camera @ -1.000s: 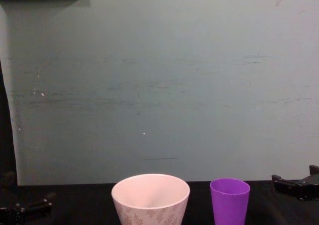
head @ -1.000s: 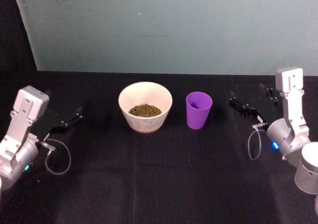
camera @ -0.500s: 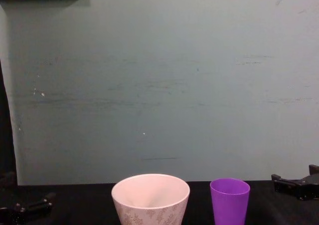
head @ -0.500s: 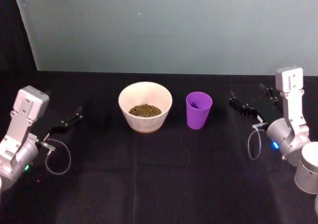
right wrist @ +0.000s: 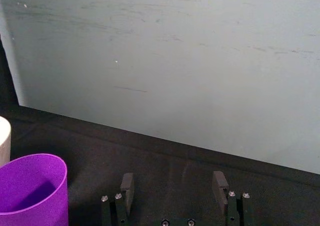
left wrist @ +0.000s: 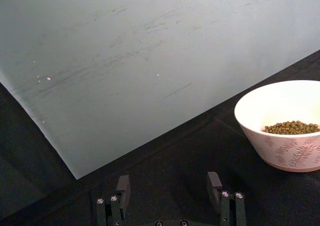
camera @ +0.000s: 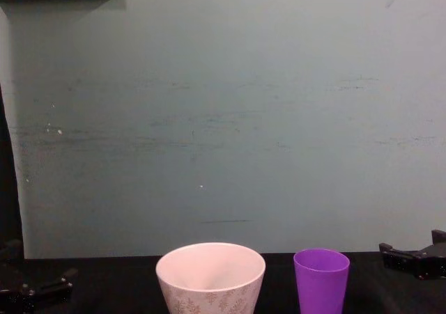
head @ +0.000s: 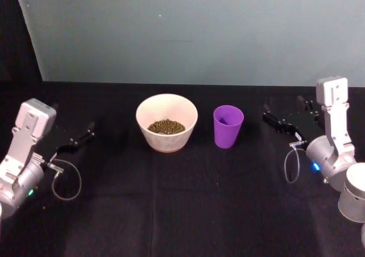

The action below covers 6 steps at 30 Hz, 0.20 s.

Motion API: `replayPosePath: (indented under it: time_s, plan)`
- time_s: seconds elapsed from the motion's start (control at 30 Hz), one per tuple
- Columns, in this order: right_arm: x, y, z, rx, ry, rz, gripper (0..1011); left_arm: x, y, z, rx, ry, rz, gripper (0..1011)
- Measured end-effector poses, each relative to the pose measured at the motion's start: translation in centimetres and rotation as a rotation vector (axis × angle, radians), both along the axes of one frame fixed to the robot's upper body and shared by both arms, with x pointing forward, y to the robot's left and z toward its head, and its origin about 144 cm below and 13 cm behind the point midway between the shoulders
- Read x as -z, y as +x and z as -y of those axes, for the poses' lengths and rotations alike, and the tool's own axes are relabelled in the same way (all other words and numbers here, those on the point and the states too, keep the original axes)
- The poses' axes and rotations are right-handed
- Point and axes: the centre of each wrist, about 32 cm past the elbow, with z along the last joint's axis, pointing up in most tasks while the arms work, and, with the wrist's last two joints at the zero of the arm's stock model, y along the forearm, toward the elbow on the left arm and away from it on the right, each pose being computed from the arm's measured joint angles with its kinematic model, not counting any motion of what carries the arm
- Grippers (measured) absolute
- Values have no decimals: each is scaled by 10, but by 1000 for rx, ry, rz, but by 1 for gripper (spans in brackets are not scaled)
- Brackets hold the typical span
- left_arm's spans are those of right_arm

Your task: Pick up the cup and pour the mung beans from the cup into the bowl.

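The purple cup [head: 228,126] stands upright on the black table, just right of the bowl [head: 166,122]; its inside looks bare. The white bowl with a leaf pattern holds a pile of mung beans [head: 166,126]. Both also appear in the chest view, the cup [camera: 320,280] and the bowl [camera: 210,278]. My right gripper [head: 287,115] hovers open to the right of the cup, apart from it; the right wrist view has the cup [right wrist: 31,192] beside its fingers [right wrist: 127,186]. My left gripper [head: 73,136] is open at the far left, well away from the bowl [left wrist: 282,126].
A pale teal wall [head: 188,32] stands behind the table. The black cloth [head: 182,205] stretches wide in front of the bowl and cup. Loose cable loops hang by each wrist [head: 65,183].
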Motion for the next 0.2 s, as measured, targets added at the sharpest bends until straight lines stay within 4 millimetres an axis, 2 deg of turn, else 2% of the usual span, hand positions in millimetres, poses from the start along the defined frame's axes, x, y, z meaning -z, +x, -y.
replayPosePath:
  time_s: [0.2]
  plan:
    - [0,0,0,0,0,0,1003,0,0,0,0,0,0,1011]
